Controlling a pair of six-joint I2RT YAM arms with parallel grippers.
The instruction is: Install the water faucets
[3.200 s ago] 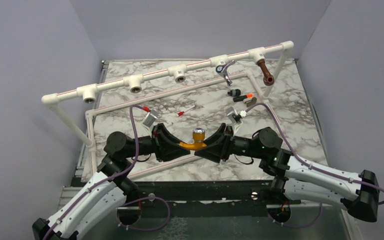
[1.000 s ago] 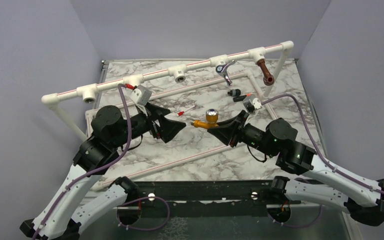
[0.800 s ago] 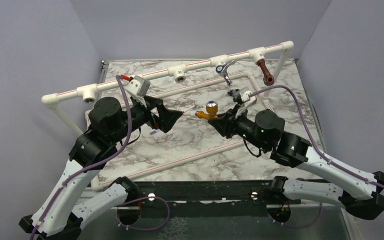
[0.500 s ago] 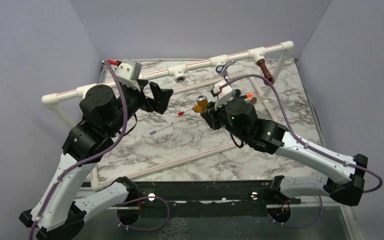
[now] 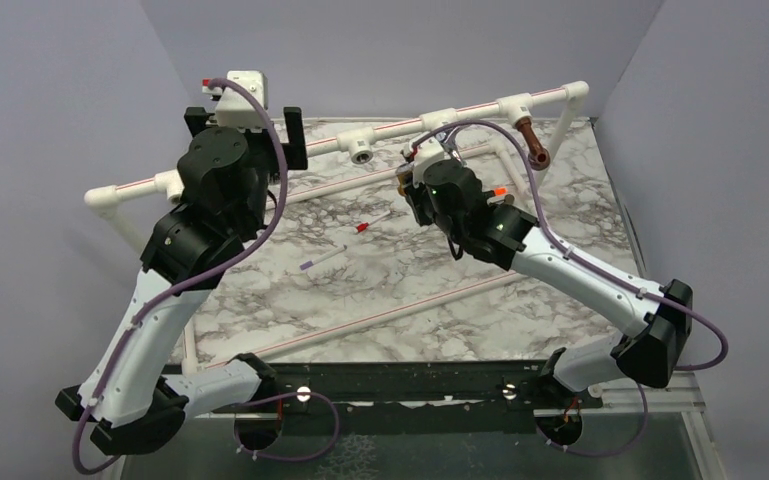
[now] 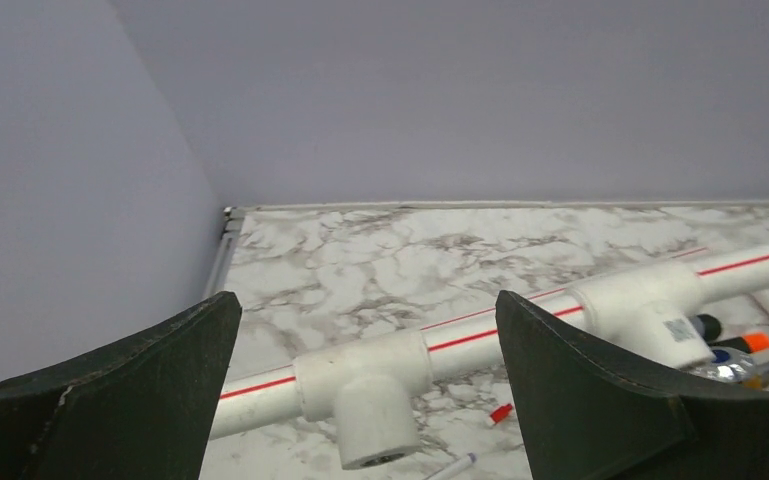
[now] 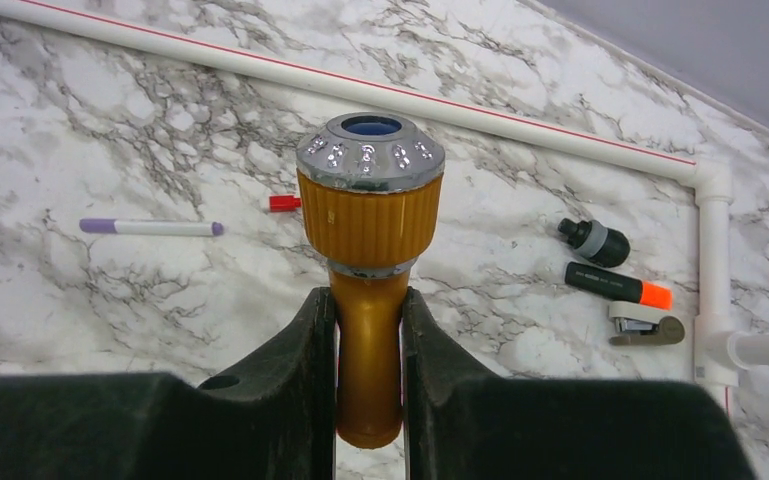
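My right gripper (image 7: 370,300) is shut on the stem of the mustard-yellow faucet (image 7: 370,220), whose silvery knob points away from the wrist. In the top view it hangs over the table's back middle (image 5: 408,185), just before the raised white pipe (image 5: 320,145). On that pipe sit a chrome faucet (image 5: 450,138) and a copper-brown faucet (image 5: 533,145). An empty tee (image 5: 360,150) lies between the two arms. My left gripper (image 6: 365,305) is open wide and empty, with another empty tee (image 6: 365,385) between its fingers and below them. The black orange-tipped marker (image 7: 615,283) lies on the marble.
A red-tipped white stick (image 5: 372,222) and a purple-tipped stick (image 7: 150,228) lie mid-table. A small black and grey fitting (image 7: 595,240) and a beige clip (image 7: 645,328) lie by the black marker. A low white pipe frame (image 5: 380,315) borders the marble. Grey walls stand close behind.
Both arms have swung back toward the raised pipe, the left one rising. The right one carried the mustard faucet with it; the left one opened and now straddles the pipe's left part.
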